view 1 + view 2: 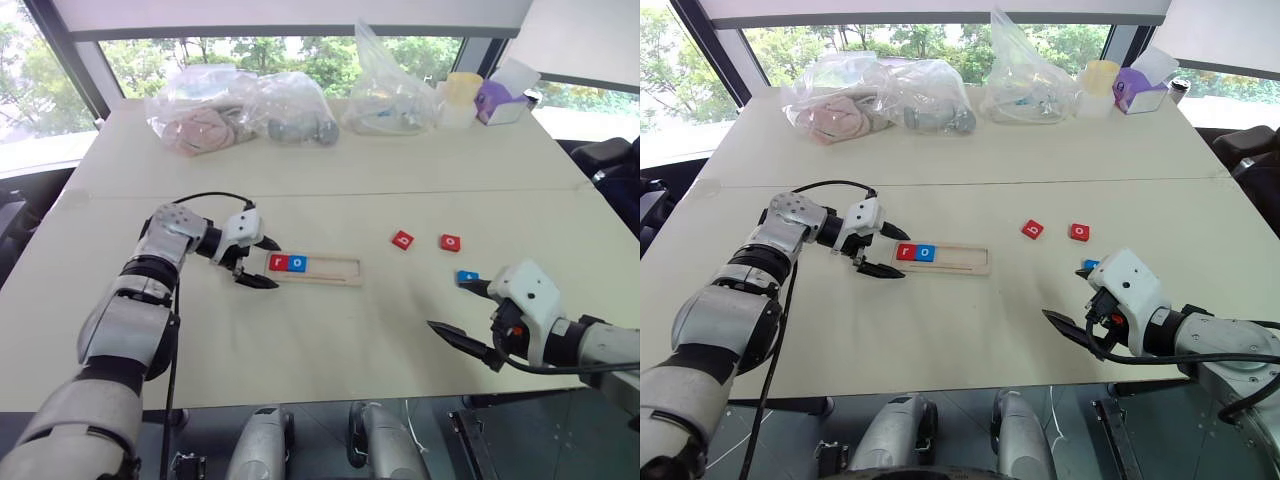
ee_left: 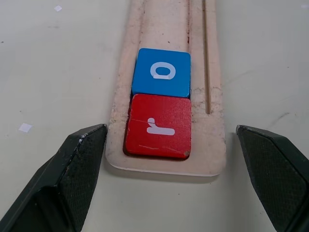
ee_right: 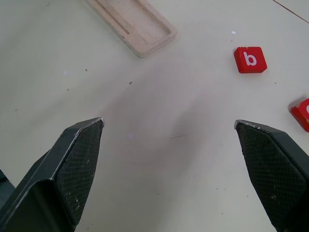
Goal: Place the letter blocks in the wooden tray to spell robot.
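Letter blocks are the job here, and they sit on a wide pale table (image 1: 330, 330) — two of them already in the wooden tray (image 1: 330, 269), three loose on the robot's right.

Tray first: a long, shallow light-wood holder with a raised rim, lying crosswise near the table's middle. Its left end holds the red "r" block (image 2: 158, 126) and, touching it, the blue "o" block (image 2: 161, 72); the rest of the tray is bare.

The left gripper (image 1: 256, 262) hovers at that filled end, jaws spread wide to either side of the tray's end, holding nothing. The right gripper (image 1: 458, 310) hangs above the near right of the table, jaws likewise spread and empty.

Loose tiles: the red "b" block (image 3: 250, 59), another red block (image 1: 450, 242) beside it, and a blue block (image 1: 467, 277) just past the right gripper.

The step in hand is likely fetching "b". It would go best if the right gripper comes down square over the tile's edges, pinches across flat sides, and sets it flush against the blue "o" with the letter upright — while the left steadies the tray.
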Motion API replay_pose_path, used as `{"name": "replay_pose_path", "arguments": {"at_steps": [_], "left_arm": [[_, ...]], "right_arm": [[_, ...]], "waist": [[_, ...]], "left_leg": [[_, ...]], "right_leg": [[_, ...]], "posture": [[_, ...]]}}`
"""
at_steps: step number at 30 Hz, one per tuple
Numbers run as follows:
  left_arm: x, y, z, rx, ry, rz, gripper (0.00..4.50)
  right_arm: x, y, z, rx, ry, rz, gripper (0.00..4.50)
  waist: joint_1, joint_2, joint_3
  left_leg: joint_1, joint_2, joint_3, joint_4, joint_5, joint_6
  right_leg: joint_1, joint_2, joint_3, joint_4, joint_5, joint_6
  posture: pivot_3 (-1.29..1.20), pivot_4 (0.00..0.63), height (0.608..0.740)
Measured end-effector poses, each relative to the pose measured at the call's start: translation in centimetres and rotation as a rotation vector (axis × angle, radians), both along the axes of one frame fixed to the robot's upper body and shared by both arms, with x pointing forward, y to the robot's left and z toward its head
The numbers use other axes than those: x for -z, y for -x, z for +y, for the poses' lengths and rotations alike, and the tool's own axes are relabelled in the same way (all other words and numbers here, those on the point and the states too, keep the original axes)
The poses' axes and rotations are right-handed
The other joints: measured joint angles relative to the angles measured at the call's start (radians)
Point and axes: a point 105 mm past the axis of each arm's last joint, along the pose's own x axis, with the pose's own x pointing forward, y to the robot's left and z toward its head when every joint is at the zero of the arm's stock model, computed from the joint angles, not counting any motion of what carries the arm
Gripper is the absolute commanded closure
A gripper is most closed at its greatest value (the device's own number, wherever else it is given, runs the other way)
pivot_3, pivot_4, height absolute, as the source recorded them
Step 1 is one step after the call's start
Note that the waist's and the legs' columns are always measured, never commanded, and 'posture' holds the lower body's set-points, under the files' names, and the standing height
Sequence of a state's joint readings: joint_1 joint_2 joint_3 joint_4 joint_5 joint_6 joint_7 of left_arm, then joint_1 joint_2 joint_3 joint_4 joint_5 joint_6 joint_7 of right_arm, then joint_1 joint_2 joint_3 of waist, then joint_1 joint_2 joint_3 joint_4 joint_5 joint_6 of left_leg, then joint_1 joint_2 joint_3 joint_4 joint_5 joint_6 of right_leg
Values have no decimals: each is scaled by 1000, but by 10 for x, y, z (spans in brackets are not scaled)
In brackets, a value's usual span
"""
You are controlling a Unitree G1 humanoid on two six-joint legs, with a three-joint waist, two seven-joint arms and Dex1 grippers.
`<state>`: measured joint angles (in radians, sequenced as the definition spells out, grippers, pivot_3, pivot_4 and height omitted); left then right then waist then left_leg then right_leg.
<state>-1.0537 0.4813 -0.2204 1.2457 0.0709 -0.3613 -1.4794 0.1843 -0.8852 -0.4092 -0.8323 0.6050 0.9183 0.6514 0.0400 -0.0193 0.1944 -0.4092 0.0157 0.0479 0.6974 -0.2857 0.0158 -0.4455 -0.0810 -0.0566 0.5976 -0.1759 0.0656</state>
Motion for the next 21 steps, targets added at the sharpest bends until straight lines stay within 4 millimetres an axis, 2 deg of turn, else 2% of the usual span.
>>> {"name": "replay_pose_path", "arguments": {"at_steps": [11,15,21], "left_arm": [[6,0,-3,-22,17,2,0],[8,1,-4,-22,32,-8,1254],[9,3,-4,-14,35,-17,1330]], "right_arm": [[1,-1,0,0,15,-2,44],[2,-1,0,-3,18,-2,0],[2,-2,1,-6,24,-4,0]], "waist": [[1,0,-1],[1,0,-1],[0,1,-4]], "left_leg": [[1,0,0,1,0,0],[2,0,-1,1,0,0],[2,0,-1,1,0,0]], "right_leg": [[2,0,0,0,0,1],[2,0,0,0,0,0],[2,0,0,0,0,0]], "posture": [[0,150,740],[0,150,740],[0,150,740]]}}
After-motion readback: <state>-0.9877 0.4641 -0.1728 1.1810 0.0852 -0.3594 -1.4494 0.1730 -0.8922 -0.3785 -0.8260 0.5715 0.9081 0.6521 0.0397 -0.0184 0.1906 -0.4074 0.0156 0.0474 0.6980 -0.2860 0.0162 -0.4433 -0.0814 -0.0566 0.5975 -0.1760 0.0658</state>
